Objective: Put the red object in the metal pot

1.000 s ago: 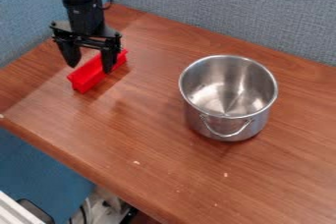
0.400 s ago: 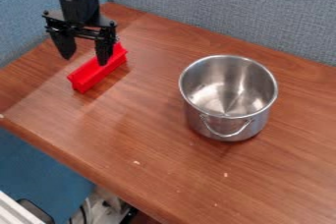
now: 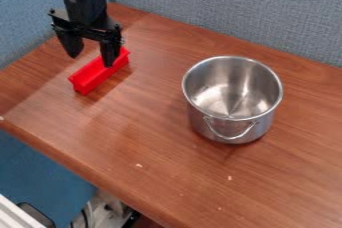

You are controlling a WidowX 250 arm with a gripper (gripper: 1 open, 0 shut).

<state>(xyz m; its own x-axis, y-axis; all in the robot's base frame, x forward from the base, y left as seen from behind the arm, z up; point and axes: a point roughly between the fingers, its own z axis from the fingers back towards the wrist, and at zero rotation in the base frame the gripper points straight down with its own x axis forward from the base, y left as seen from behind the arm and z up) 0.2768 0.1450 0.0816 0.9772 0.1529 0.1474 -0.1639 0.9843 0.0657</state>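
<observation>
Nearest the camera, the counter (image 3: 120,152) carries nothing along its front edge. Further in, the metal pot (image 3: 233,98) stands upright and empty, well off to the right of the jaws and a little nearer the viewer. Beyond it on the left, the red object (image 3: 100,72) lies flat on the wood, just below the fingertips and slightly toward the pot side of them. At the back, the gripper (image 3: 87,50) points down with its jaws spread wide and released, holding nothing. Compared with a second ago, when the fingers straddled the block low at the counter, the gripper has risen and sits clear above it while the block has stayed put. The grasp looks unmade, so a fresh descent seems needed.
</observation>
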